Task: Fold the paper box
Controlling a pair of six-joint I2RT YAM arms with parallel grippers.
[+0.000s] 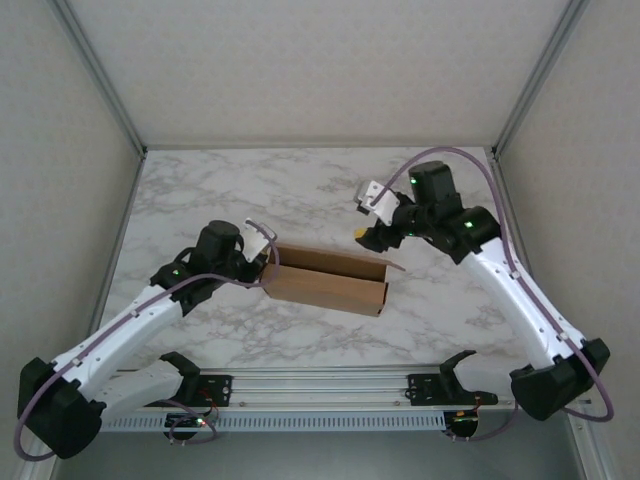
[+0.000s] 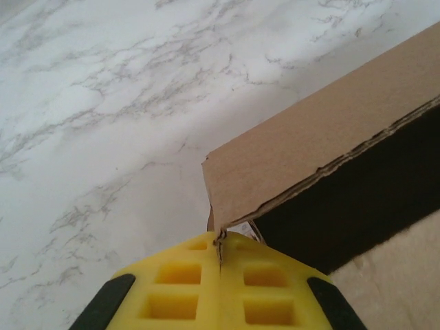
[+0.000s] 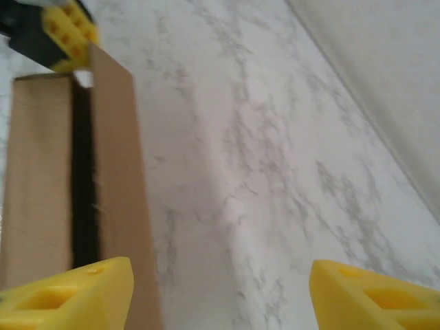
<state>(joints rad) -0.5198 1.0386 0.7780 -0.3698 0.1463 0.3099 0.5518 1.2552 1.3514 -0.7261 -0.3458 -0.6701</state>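
Note:
The paper box (image 1: 330,280) is a plain brown cardboard sleeve lying across the middle of the marble table, its top partly open with a dark gap (image 2: 371,185) between the panels. My left gripper (image 1: 268,258) is shut on the box's left corner; in the left wrist view the yellow fingers (image 2: 220,289) pinch the cardboard edge (image 2: 221,237). My right gripper (image 1: 368,236) hovers just behind the box's back edge, short of its right end, open, with bare marble between its yellow fingertips (image 3: 75,292). The box (image 3: 117,179) runs away along the left of the right wrist view.
The marble table (image 1: 300,190) stretches behind the box to the white back wall. Metal frame posts (image 1: 100,75) stand at both back corners. An aluminium rail (image 1: 320,385) with the arm bases runs along the near edge.

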